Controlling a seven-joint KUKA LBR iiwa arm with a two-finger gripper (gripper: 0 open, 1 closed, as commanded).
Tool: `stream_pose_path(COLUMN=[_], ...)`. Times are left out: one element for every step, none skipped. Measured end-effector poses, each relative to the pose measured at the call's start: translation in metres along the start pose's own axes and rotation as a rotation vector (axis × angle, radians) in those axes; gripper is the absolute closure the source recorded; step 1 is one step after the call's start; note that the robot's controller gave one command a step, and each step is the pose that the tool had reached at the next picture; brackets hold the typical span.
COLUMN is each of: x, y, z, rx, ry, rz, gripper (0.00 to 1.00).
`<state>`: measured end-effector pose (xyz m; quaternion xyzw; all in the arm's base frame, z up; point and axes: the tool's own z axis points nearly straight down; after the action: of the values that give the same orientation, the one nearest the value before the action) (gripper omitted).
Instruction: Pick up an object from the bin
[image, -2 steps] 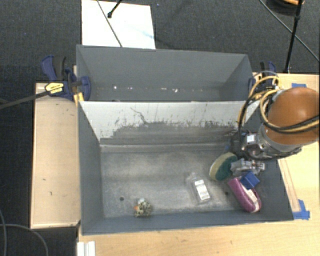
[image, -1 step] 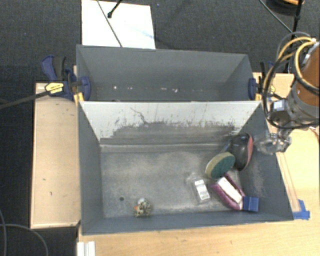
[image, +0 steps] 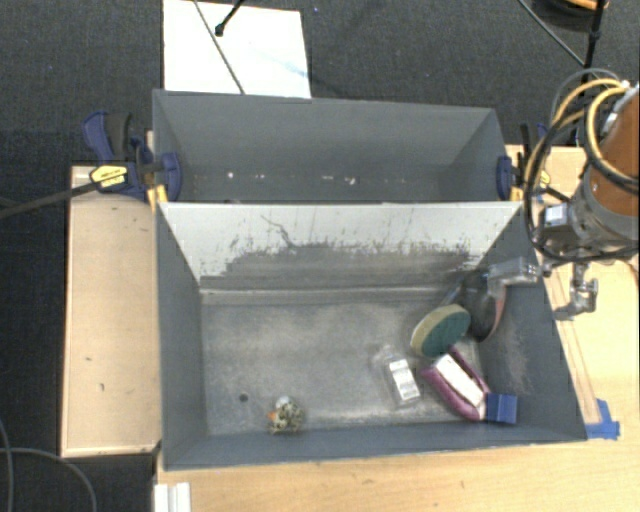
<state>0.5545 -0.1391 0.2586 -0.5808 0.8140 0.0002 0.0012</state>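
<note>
One round green-and-tan disc lay lower left of the tool — nearest to it; the tool's opening could not be told.

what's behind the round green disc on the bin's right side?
A dark rounded thing sits right behind the disc, near the bin's right wall. The disc covers its lower left part, so its full shape cannot be told.
</note>
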Motion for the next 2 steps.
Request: stream_pose_path(x=[-0.057, -0.060], y=[0.009, -0.010], z=[0.158, 0.187], rx=[-0.006, 0.002], ry=[0.000, -0.009], rz=[0.205, 0.036], gripper=[0.00, 0.00])
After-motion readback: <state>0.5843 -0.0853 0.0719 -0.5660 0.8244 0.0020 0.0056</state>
